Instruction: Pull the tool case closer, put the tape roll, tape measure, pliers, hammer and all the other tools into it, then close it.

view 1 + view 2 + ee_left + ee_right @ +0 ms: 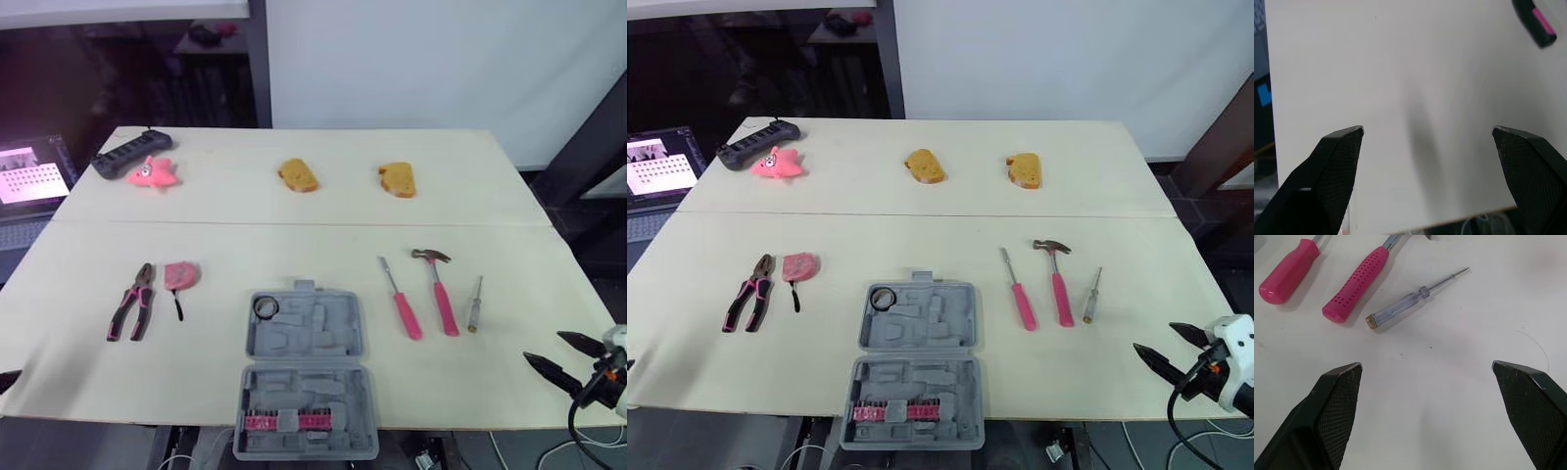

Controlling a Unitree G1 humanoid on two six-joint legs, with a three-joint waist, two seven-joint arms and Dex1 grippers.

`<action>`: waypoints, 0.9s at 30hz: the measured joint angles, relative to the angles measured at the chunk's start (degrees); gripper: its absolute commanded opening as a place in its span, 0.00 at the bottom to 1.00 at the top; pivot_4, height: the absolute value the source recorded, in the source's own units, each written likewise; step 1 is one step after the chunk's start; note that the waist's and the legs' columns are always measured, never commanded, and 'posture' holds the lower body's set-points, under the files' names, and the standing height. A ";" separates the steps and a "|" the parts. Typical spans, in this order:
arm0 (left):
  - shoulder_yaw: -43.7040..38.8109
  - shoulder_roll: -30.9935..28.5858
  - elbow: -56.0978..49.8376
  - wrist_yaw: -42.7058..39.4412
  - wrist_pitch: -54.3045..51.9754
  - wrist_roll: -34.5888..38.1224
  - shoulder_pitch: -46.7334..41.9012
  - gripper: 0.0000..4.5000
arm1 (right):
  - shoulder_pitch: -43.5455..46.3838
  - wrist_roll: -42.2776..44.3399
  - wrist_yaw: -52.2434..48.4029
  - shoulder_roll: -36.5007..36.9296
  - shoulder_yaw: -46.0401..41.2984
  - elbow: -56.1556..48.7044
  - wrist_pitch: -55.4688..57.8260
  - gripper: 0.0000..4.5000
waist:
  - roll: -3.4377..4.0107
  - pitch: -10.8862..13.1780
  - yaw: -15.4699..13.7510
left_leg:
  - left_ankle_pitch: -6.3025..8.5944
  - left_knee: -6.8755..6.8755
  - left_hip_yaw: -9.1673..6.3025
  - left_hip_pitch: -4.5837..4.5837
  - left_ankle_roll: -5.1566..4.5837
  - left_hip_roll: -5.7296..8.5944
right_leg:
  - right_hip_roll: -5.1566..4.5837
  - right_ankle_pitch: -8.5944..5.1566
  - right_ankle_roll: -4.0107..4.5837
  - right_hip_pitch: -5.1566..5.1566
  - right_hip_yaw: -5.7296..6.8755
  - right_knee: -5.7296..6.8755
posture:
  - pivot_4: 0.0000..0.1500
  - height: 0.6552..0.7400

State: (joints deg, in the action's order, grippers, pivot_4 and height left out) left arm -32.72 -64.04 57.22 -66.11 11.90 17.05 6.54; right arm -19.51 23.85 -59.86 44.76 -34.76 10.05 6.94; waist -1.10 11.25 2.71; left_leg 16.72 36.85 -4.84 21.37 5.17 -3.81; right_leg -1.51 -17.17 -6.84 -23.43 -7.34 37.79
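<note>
The grey tool case (pixel 306 377) lies open at the table's front middle, its near half with pink bits hanging over the front edge. A black tape roll (pixel 265 307) sits in its far half. Left of it lie the pink tape measure (pixel 181 275) and the pliers (pixel 132 301). To the right lie a pink screwdriver (pixel 400 299), the hammer (pixel 438 289) and a clear-handled tester screwdriver (pixel 1400 308). My right gripper (pixel 544 347) hovers open near the front right corner, empty. My left gripper (pixel 1427 132) is open over bare table at the front left, near a pliers handle tip (pixel 1536 22).
At the back of the table lie two orange sponges (pixel 298 176) (pixel 398 179), a pink toy (pixel 152 172) and a black power strip (pixel 129 152). A lit screen (pixel 29 176) stands off the table's left side.
</note>
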 measured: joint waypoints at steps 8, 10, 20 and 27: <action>0.03 1.52 -2.89 -0.22 -0.38 0.08 -0.85 0.99 | -0.12 0.32 0.00 -0.09 0.02 -0.62 0.58 1.00 | 0.00 0.00 0.35 | 0.00 0.01 0.04 -0.01 0.00 0.00 | 0.00 0.00 -0.01 0.00 -0.04 0.00 | 1.00 1.00; 0.02 2.59 -5.16 -0.16 -0.88 0.68 -0.89 0.99 | -0.36 1.37 0.21 -0.53 0.04 -3.17 1.78 1.00 | 0.02 -0.01 0.34 | 0.00 0.00 0.04 -0.01 0.00 0.00 | 0.00 0.01 -0.02 0.01 -0.05 0.01 | 1.00 1.00; -2.16 25.61 -47.40 16.96 -16.47 10.06 10.60 0.99 | 3.55 9.74 7.11 -1.83 7.30 -29.96 16.02 1.00 | 0.00 -0.04 0.66 | 0.00 0.15 0.03 0.02 0.01 -0.02 | -0.01 0.12 -0.32 0.07 -0.14 0.06 | 1.00 1.00; 1.46 36.65 -69.62 36.45 -32.53 14.45 7.89 0.99 | 25.59 18.38 12.16 -1.25 22.77 -40.71 29.84 1.00 | -0.02 -0.06 -0.30 | -0.02 0.27 -0.09 0.00 0.04 0.03 | 0.02 0.16 -0.30 0.16 -0.10 0.09 | 1.00 1.00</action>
State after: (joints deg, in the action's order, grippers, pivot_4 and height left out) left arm -31.26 -27.38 -12.39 -29.66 -20.63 31.51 14.43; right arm 6.08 42.23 -47.69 43.51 -11.98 -30.66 36.78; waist -1.12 11.20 2.40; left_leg 16.70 37.12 -4.94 21.37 5.21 -3.78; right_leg -1.48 -17.01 -7.13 -23.27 -7.44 37.89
